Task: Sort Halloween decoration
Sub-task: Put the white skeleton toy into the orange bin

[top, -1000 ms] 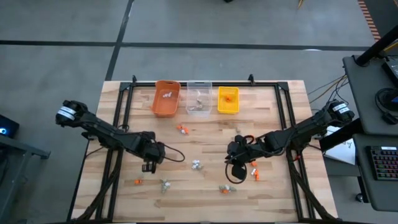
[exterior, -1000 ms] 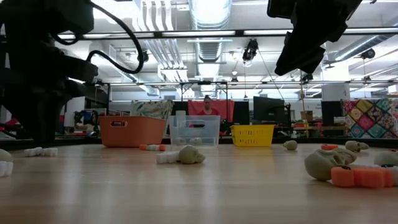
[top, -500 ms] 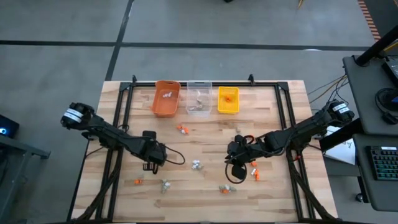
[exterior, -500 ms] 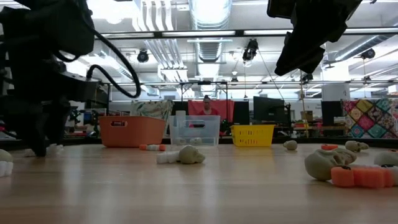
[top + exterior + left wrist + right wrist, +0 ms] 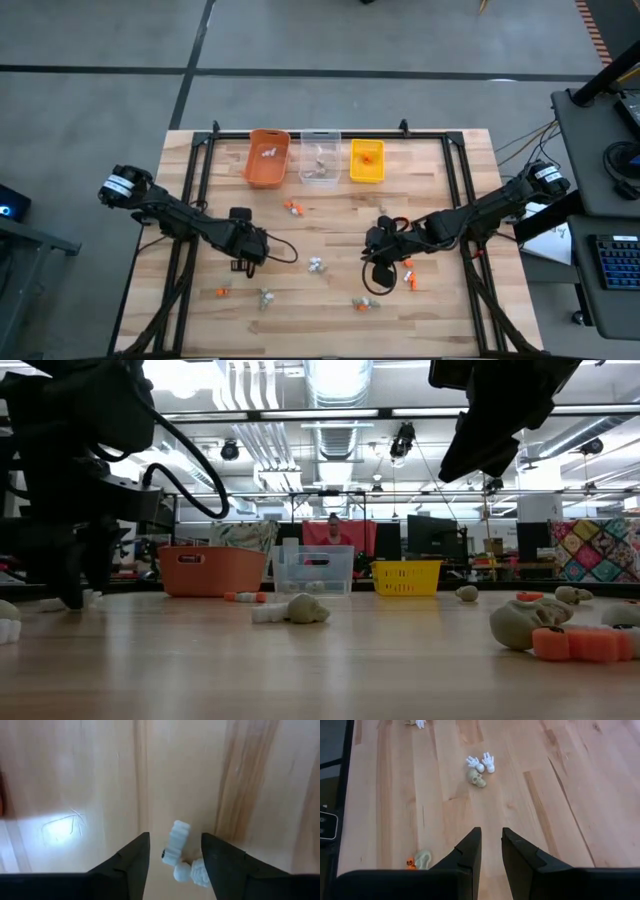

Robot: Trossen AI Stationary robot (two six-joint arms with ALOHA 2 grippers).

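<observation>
L hand (image 5: 172, 852) fingers astride white trinket (image 5: 176, 845), lower part cut off.

White trinket (image 5: 178, 845), pale striped wood table (image 5: 75, 780)

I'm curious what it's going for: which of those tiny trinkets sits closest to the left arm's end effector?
The small white piece: it lies on the wood directly between the left end effector's open fingers, while the other trinkets lie scattered farther off.
</observation>
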